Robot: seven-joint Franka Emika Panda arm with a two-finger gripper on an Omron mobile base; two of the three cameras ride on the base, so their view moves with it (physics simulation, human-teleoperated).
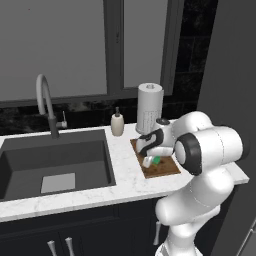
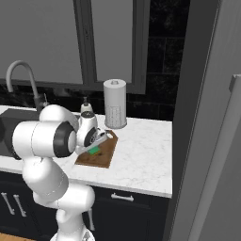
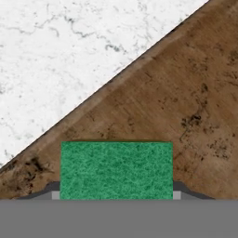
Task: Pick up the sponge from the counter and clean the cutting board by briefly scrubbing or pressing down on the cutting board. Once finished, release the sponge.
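Counter carries the cutting board, which lies directly under the fingers and runs out ahead of them, its edge crossing diagonally with bare marble beyond. Sponge sits between the fingers, pinched at its two short ends, long axis spanning tip to tip, green face showing, over the board. Contact with the wood: can't tell. Coming move likely press straight down, then let go.

Even, dim, slightly soft rendering
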